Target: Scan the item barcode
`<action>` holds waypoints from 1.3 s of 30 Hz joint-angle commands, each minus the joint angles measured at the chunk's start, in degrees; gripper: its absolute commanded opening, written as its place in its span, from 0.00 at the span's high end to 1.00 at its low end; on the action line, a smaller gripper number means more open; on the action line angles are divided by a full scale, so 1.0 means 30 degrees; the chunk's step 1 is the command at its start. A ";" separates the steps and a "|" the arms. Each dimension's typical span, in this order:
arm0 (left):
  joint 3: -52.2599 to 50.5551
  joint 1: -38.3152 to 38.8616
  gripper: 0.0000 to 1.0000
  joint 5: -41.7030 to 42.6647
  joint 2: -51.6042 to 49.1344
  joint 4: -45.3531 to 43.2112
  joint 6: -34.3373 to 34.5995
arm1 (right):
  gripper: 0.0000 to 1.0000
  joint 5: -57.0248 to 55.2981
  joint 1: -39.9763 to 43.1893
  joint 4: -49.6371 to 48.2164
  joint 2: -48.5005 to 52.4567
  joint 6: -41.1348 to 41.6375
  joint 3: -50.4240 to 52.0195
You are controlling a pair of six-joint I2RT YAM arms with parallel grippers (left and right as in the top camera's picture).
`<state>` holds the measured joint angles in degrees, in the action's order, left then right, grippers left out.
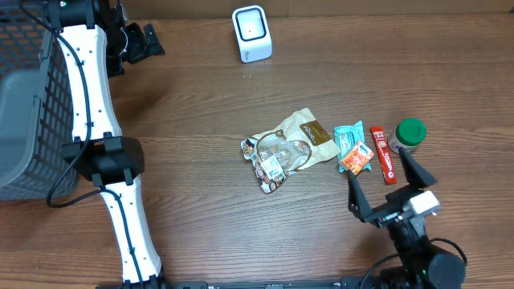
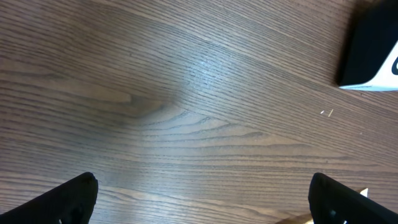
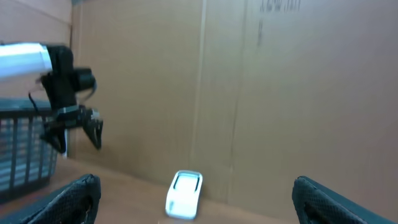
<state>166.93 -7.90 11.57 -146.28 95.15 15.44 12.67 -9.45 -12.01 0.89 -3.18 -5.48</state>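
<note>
Wood-grain counter (image 1: 201, 96), walled by cardboard (image 3: 280, 93), carries one white scanner (image 1: 251, 34) at 12 o'clock, one grey basket (image 1: 24, 104) at 9 o'clock and five items from centre toward 3 o'clock: one crinkly snack bag (image 1: 293, 143), one teal sachet (image 1: 348, 138), one orange sachet (image 1: 354, 159), one red stick (image 1: 383, 154), one green-lidded jar (image 1: 409, 135). Both claws stand spread and empty, the left claw (image 1: 152, 44) near 11 o'clock, the right claw (image 1: 376, 165) at 4 o'clock near the stick. The flat packets look light, soft and slippery, likely best pinched across a sealed edge; the jar seems rigid.
</note>
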 commanded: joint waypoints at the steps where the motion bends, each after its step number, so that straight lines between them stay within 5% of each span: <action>1: 0.0342 0.0029 0.00 -0.0051 0.0131 -0.0007 -0.0073 | 0.00 0.0095 0.0066 -0.0117 -0.0233 0.0000 0.0991; 13: 0.0335 0.0029 0.00 -0.0051 0.0131 -0.0007 -0.0073 | 0.00 -0.0211 0.0066 0.5355 -0.0233 0.0022 0.1676; 39: 0.0342 0.0029 0.00 -0.0051 0.0131 -0.0007 -0.0073 | 0.00 -0.1195 0.0066 0.5275 -0.0233 0.0066 0.1676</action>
<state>166.93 -7.90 11.57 -146.28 95.15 15.44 9.63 -9.41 4.10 0.84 -3.16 -1.06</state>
